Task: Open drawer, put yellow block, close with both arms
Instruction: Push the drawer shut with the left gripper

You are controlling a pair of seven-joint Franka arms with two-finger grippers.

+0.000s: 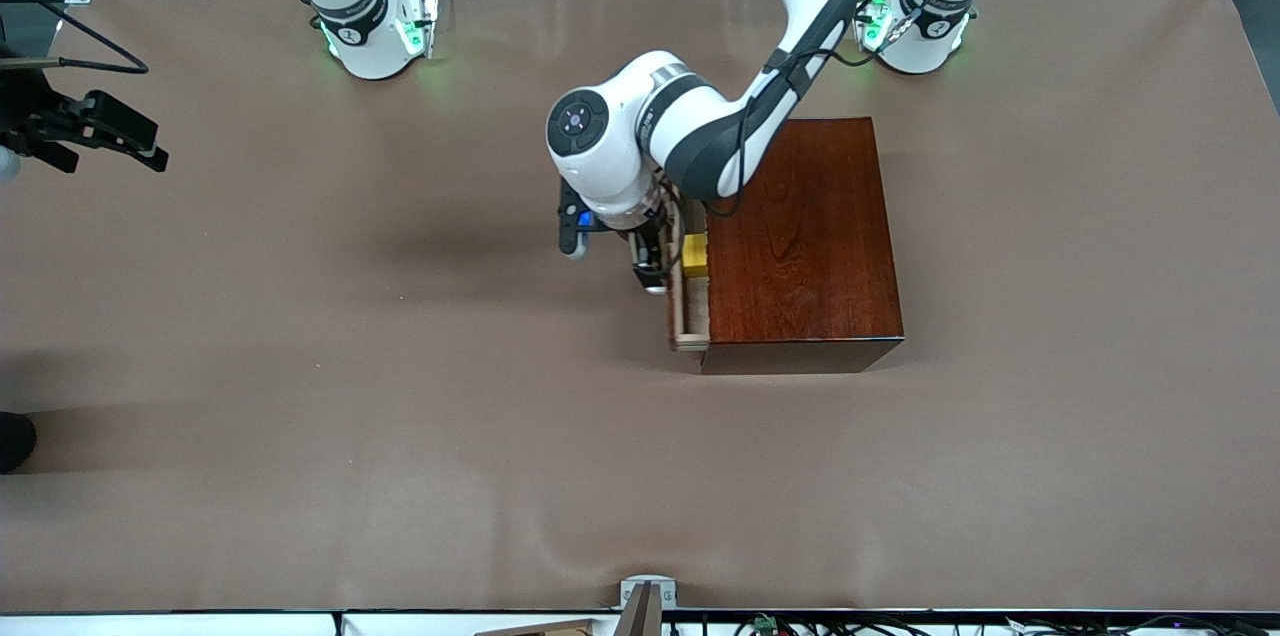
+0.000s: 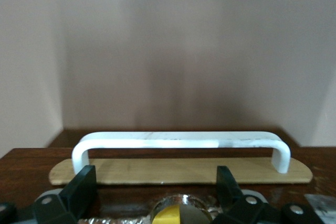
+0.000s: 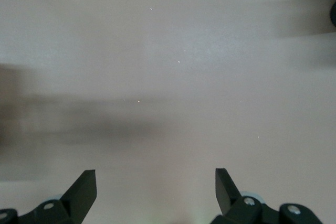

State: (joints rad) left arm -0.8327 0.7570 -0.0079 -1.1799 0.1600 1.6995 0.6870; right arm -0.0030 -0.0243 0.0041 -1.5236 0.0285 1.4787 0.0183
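Note:
The dark reddish-brown wooden box (image 1: 808,236) stands toward the left arm's end of the table. Its pale drawer (image 1: 690,301) is out by a narrow strip on the side facing the right arm's end. The yellow block (image 1: 694,253) lies in that strip. My left gripper (image 1: 652,264) hangs just in front of the drawer. In the left wrist view the left gripper (image 2: 155,182) is open, with nothing between its fingers and the white handle (image 2: 178,139) just ahead of them. My right gripper (image 1: 110,141) waits over the table's edge at the right arm's end. The right gripper (image 3: 155,182) is open over bare cloth.
A brown cloth (image 1: 400,396) covers the table. A dark object (image 1: 14,441) sits at the edge at the right arm's end. A small metal bracket (image 1: 646,598) stands at the table edge nearest the front camera.

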